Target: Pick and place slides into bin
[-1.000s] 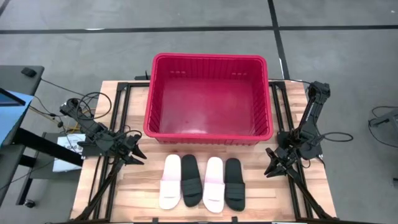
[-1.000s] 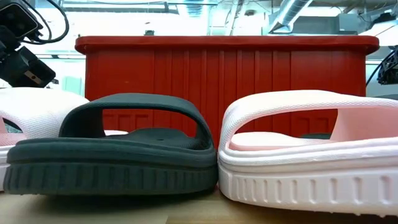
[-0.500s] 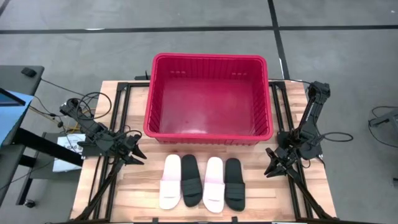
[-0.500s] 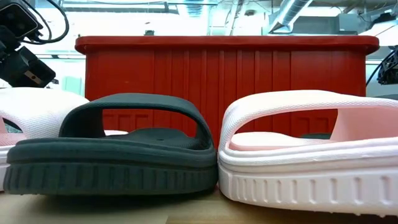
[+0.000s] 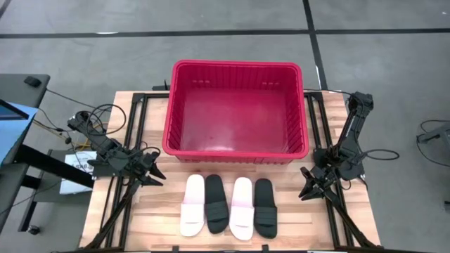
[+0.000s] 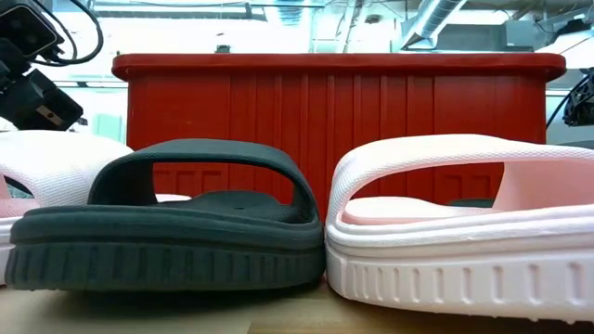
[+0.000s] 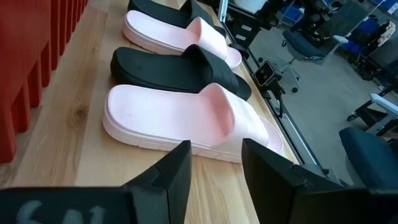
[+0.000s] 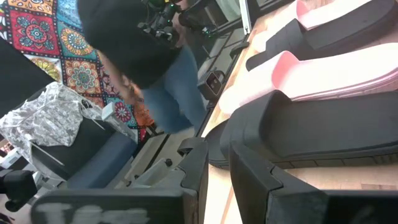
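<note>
Four slides lie side by side on their soles near the table's near edge. From left to right they are a white one (image 5: 192, 205), a black one (image 5: 216, 204), a pale pink one (image 5: 242, 208) and a black one (image 5: 265, 207). The red bin (image 5: 235, 63) stands on the table behind them. My left gripper (image 5: 156, 174) is open and empty to the left of the row; the white slide (image 7: 186, 121) lies just ahead of its fingers. My right gripper (image 5: 304, 191) is narrowly open and empty to the right of the row, facing the right black slide (image 8: 323, 130).
Black frame rails (image 5: 137, 133) run along the table on both sides of the bin. Cables and a paper (image 5: 74, 172) lie off the table's left edge. A person in jeans (image 8: 161, 74) shows beyond the table in the right wrist view. Bare wood (image 5: 169, 218) lies beside the slides.
</note>
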Robot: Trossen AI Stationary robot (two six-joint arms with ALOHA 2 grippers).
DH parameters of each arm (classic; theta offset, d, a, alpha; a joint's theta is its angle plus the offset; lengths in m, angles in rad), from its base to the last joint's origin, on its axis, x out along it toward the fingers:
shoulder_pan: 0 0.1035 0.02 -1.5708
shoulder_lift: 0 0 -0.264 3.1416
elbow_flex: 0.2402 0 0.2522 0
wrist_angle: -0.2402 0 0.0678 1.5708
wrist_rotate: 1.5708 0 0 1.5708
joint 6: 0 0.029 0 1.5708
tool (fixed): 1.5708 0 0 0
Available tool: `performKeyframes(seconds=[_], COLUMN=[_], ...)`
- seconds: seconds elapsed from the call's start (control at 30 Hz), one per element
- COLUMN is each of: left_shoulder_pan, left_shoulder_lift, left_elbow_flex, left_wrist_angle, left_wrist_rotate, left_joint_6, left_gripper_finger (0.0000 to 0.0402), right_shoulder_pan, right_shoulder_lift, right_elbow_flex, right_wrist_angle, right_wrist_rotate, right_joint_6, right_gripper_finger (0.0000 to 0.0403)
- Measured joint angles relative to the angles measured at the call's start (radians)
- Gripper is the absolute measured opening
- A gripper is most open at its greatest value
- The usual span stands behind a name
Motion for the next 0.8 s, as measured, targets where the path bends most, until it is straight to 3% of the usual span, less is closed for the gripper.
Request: performKeyframes(seconds=[0.37, 0.57, 0.8], left_shoulder_pan=[0.0, 0.0, 0.0], left_shoulder_lift=[0.0, 0.0, 0.036], left_elbow_flex=[0.0, 0.0, 0.0], left_wrist_angle=[0.007, 0.032, 0.071], left_wrist_rotate=[-0.079, -0.094, -0.08], left_joint_6=[0.135, 0.131, -0.104], left_gripper_finger=[0.0132, 0.0132, 0.0132], right_shoulder_pan=[0.0, 0.0, 0.0], right_shoulder_lift=[0.0, 0.0, 0.0], right_elbow_flex=[0.0, 0.0, 0.0], right_wrist_angle=[0.0, 0.0, 0.0], right_wrist_rotate=[0.0, 0.0, 0.0], right_joint_6=[0.0, 0.0, 0.0], right_gripper_finger=[0.0057, 0.0057, 0.0057])
